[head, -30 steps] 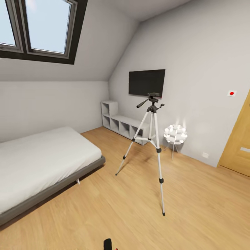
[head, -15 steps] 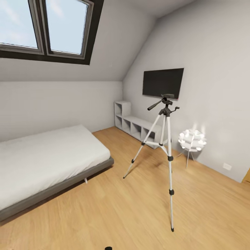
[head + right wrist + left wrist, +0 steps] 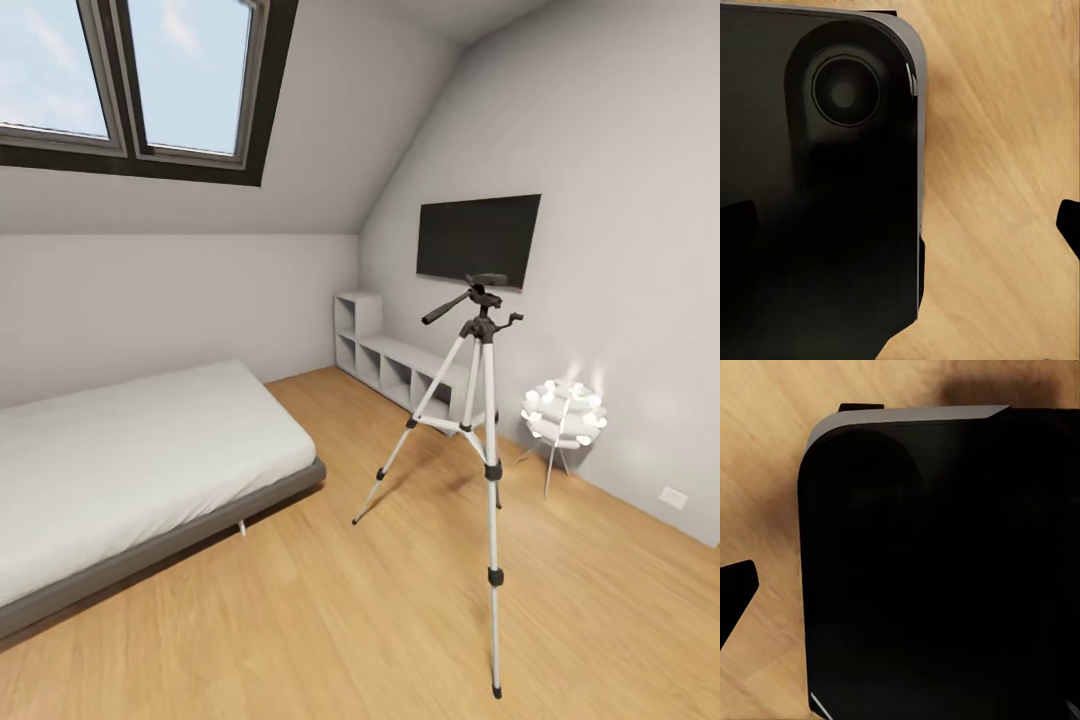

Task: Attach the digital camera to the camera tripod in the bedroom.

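Note:
The camera tripod [image 3: 479, 400] stands on the light wood floor of the bedroom, right of centre in the head view. It has silver-white legs, black clamps, a bare black head [image 3: 483, 296] and a pan handle [image 3: 444, 308] pointing left. The digital camera is out of view. In the right wrist view my right gripper [image 3: 900, 225] is open above the floor and my own black base [image 3: 817, 225], with a fingertip [image 3: 1069, 222] at each side edge. The left wrist view has my left gripper [image 3: 900, 585] over the same base, with one fingertip [image 3: 735, 586] far out at the edge.
The grey-framed white bed [image 3: 130, 450] lies at the left. A low white shelf unit [image 3: 385, 362] and the black TV [image 3: 478, 238] line the far wall. The white ball-cluster lamp [image 3: 563, 412] stands right of the tripod. Bare floor [image 3: 330, 600] lies between me and the tripod.
The whole head view has swung and moved closer, so the tripod sits further right and larger. The oak door has left the picture, as has a black tip at the bottom edge.

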You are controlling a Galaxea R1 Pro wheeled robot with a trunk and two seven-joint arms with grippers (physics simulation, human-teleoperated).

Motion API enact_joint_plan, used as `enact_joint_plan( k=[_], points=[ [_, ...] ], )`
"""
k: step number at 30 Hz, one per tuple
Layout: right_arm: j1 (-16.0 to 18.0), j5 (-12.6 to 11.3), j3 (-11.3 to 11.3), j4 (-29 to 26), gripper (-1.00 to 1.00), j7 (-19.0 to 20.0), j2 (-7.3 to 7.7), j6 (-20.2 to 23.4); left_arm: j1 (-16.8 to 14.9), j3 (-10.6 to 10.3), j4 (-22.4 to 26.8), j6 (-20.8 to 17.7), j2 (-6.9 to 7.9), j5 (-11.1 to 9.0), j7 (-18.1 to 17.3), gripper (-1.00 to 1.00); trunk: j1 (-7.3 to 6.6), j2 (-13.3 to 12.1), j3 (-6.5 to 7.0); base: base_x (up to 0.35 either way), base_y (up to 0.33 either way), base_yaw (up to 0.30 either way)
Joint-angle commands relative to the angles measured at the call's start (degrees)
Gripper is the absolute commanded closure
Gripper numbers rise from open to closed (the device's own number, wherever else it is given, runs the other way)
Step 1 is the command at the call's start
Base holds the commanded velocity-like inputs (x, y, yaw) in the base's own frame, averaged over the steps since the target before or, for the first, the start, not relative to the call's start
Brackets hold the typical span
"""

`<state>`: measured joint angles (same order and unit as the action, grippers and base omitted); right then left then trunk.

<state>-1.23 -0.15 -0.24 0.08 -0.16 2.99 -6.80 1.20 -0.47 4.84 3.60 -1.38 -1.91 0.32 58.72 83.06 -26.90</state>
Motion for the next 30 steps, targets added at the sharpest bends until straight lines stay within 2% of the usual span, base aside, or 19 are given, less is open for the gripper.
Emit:
enact_joint_plan(
  k=[1, 11, 18, 30],
  points=[
    [0.00, -0.02, -0.02, 0.01, -1.00, -0.02, 0.00, -0.21, 0.03, -0.06, 0.08, 0.06, 0.01, -0.20, 0.02, -1.00, 0.01, 0.02, -0.03, 0.028, -0.024, 0.003],
    [0.00, -0.02, -0.02, 0.01, -1.00, -0.02, 0.00, -0.21, 0.03, -0.06, 0.08, -0.05, 0.11, -0.20, -0.05, -1.00, 0.01, 0.02, -0.03, 0.009, -0.007, -0.023],
    [0.00, -0.03, -0.03, 0.01, -1.00, -0.02, 0.00, -0.23, 0.03, 0.01, 0.08, 0.00, 1.04, -0.20, -0.02, -1.00, 0.01, 0.02, -0.03, -0.003, 0.000, -0.012],
    [0.00, -0.03, -0.04, 0.01, -1.00, -0.02, 0.00, -0.23, 0.03, -0.02, 0.08, 0.01, 1.50, -0.20, -0.03, -1.00, 0.01, 0.02, -0.03, -0.113, 0.097, -0.001]
  ],
)
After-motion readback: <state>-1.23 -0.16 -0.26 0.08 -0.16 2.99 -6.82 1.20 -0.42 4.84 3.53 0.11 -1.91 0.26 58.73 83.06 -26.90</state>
